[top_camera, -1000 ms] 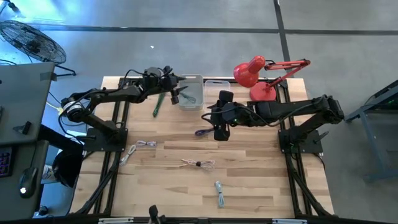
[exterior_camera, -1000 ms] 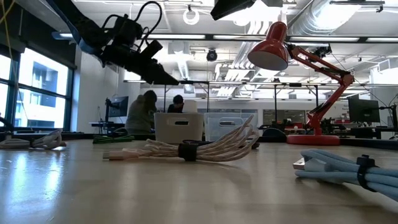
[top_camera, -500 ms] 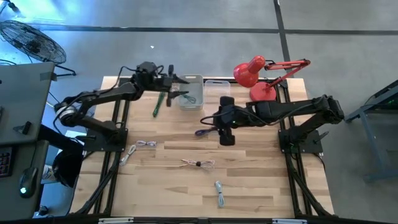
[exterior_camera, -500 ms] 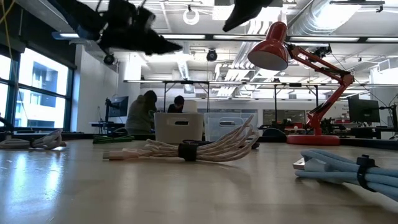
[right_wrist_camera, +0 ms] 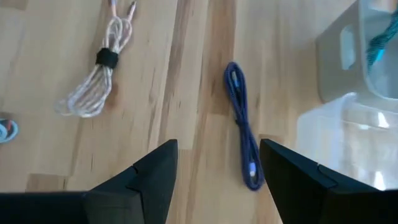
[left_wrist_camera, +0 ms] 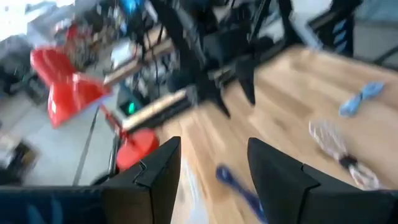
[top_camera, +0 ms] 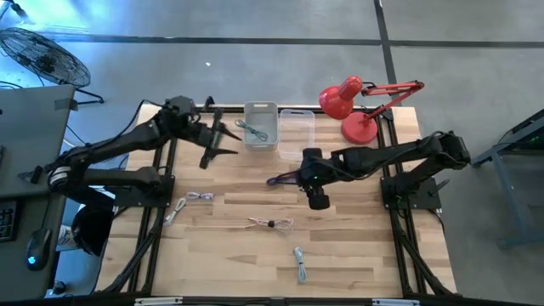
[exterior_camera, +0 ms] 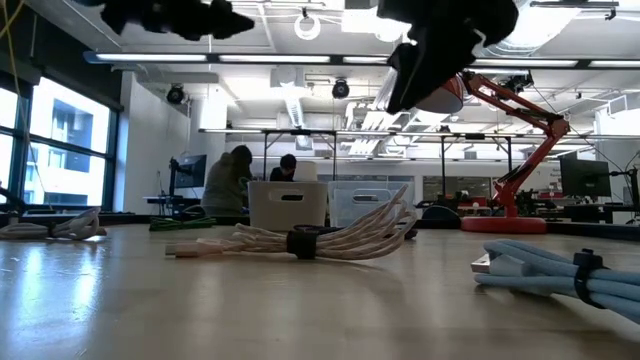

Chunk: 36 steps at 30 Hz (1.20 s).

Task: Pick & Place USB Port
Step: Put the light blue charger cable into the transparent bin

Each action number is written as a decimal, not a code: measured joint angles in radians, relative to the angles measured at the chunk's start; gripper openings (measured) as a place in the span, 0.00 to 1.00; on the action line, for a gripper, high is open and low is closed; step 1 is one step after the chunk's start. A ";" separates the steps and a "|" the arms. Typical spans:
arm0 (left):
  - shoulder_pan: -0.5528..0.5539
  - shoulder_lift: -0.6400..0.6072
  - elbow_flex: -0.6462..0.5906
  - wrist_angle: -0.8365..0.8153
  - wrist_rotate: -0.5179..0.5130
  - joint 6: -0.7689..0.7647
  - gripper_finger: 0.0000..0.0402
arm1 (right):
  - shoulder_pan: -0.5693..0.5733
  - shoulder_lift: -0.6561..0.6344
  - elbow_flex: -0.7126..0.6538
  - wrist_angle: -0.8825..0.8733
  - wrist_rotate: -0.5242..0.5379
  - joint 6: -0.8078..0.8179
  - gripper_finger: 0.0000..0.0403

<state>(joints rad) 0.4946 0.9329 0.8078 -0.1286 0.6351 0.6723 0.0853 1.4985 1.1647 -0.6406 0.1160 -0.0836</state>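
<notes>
From above, a wooden bench [top_camera: 340, 246] is seen with the left gripper [top_camera: 223, 140] raised over its far left part, beside a grey bin [top_camera: 260, 125] set at the far edge; its fingers are spread and nothing is held. A teal cable [top_camera: 252, 129] lies inside that bin, and a clear bin [top_camera: 296, 133] stands touching it on the right. A red desk lamp [top_camera: 350, 100] is placed at the far right corner. The right gripper [top_camera: 316, 201] is held over the middle of the bench, just beside a blue USB cable [top_camera: 283, 178]. A white cable [top_camera: 271, 223] lies near the centre, a light blue cable [top_camera: 300, 263] toward the near edge, and a pale cable [top_camera: 200, 197] near the left edge.

In the low view, the white cable [exterior_camera: 310, 238] and the light blue cable [exterior_camera: 560, 272] are seen close by, with the grey bin [exterior_camera: 288, 203] and the lamp [exterior_camera: 500, 110] behind them. Two people sit in the room beyond.

In the left wrist view, the left gripper's fingers [left_wrist_camera: 155, 168] are parted and empty, with the blue USB cable [left_wrist_camera: 239, 186] on the bench ahead.

In the right wrist view, the right gripper's fingers [right_wrist_camera: 155, 171] stand apart, grasping nothing, and the blue USB cable [right_wrist_camera: 242, 134] lies on the wood between them, near the clear bin [right_wrist_camera: 348, 134].
</notes>
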 joint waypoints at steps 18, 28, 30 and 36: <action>-0.194 -0.019 0.000 -0.219 -0.367 0.012 0.45 | 0.096 0.000 -0.103 0.111 -0.365 0.246 0.55; -0.194 -0.019 0.000 -0.247 -0.393 -0.051 0.45 | 0.203 0.000 -0.103 0.201 -0.342 0.527 0.55; -0.194 -0.019 0.000 -0.270 -0.395 -0.069 0.45 | 0.214 0.000 -0.103 0.237 -0.332 0.625 0.55; -0.194 -0.019 -0.001 -0.380 -0.395 -0.102 0.45 | 0.283 0.027 -0.103 0.327 -0.309 0.855 0.55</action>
<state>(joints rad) 0.3004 0.9138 0.8070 -0.5083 0.2405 0.5705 0.3685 1.5258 1.0622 -0.3132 -0.1929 0.7710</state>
